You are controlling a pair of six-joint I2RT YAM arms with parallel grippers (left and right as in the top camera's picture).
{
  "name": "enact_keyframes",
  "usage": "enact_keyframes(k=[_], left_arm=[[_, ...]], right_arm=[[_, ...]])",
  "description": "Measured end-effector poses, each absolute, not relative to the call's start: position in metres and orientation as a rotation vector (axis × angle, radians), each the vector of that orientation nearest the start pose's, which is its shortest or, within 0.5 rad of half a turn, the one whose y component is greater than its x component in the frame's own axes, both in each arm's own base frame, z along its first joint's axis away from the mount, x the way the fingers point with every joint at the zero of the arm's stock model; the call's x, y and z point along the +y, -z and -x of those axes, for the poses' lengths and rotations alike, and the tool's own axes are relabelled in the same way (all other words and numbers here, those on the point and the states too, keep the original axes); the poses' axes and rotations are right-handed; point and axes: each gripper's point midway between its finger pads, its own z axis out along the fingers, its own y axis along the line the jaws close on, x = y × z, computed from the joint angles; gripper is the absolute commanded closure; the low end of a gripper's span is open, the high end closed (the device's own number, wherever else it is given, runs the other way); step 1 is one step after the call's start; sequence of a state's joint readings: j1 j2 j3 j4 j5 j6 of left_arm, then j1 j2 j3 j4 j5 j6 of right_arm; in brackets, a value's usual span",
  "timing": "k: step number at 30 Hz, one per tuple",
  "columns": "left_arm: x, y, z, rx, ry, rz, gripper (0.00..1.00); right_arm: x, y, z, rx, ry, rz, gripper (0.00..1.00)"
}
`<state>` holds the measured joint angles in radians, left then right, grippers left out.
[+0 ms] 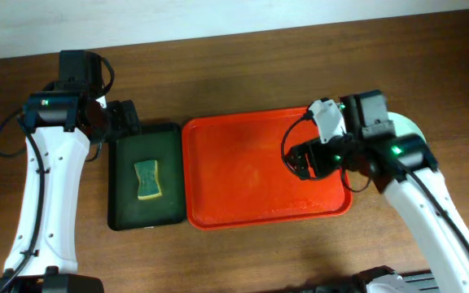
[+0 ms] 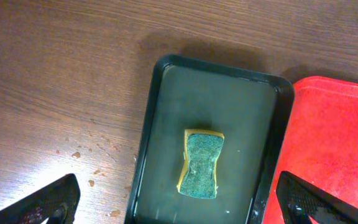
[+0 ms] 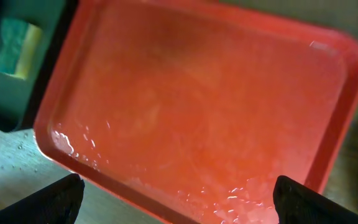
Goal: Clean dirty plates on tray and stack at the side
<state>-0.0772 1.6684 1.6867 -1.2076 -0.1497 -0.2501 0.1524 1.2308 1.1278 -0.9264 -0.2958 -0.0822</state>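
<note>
L pincer (image 2: 179, 202) upper left of overhead frame: fingers wide apart, gripping nothing, above dark green tray (image 2: 148, 124) w/ sponge (image 2: 201, 165) flat in its middle. Few droplets (image 2: 76, 154) on desk (image 2: 55, 74) left of it. Mid-frame: red tray (image 1: 243, 171), just beside green one, surface wet. R pincer (image 3: 179, 199) over its right part, spread open, nothing held. Pale plate (image 1: 412, 129) right of red tray, mostly hidden under R arm (image 1: 430, 203); count unclear.

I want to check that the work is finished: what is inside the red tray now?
Only water drops and a wet film show inside the red tray; no plate. In the overhead view the right arm covers its upper right corner.
</note>
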Motion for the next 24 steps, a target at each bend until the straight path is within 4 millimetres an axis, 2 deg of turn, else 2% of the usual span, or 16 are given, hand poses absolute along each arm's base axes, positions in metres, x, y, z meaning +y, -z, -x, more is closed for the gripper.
enact_keyframes(k=[6,10,15,17,19,22,24], left_arm=[[-0.004,-0.214,-0.381,2.726,-0.117,0.276,0.01],[-0.004,-0.214,-0.381,2.726,-0.117,0.276,0.01],[-0.004,-0.214,-0.381,2.726,-0.117,0.276,0.01],[-0.004,-0.214,-0.381,2.726,-0.117,0.276,0.01],[-0.004,-0.214,-0.382,2.724,-0.116,0.276,0.01],[-0.004,-0.214,-0.381,2.726,-0.117,0.276,0.01],[-0.004,-0.214,-0.381,2.726,-0.117,0.276,0.01]], right_arm=[[0.072,-0.246,-0.277,2.354,-0.220,0.393,0.02],[0.058,-0.290,-0.253,2.180,-0.140,0.352,0.02],[0.044,-0.340,-0.210,1.920,-0.088,0.304,0.02],[0.038,-0.363,-0.177,1.770,-0.079,0.283,0.02],[0.034,-0.366,-0.160,1.709,-0.075,0.274,0.02],[0.029,-0.373,-0.124,1.577,-0.073,0.257,0.02],[0.026,-0.370,-0.109,1.523,-0.069,0.248,0.02]])
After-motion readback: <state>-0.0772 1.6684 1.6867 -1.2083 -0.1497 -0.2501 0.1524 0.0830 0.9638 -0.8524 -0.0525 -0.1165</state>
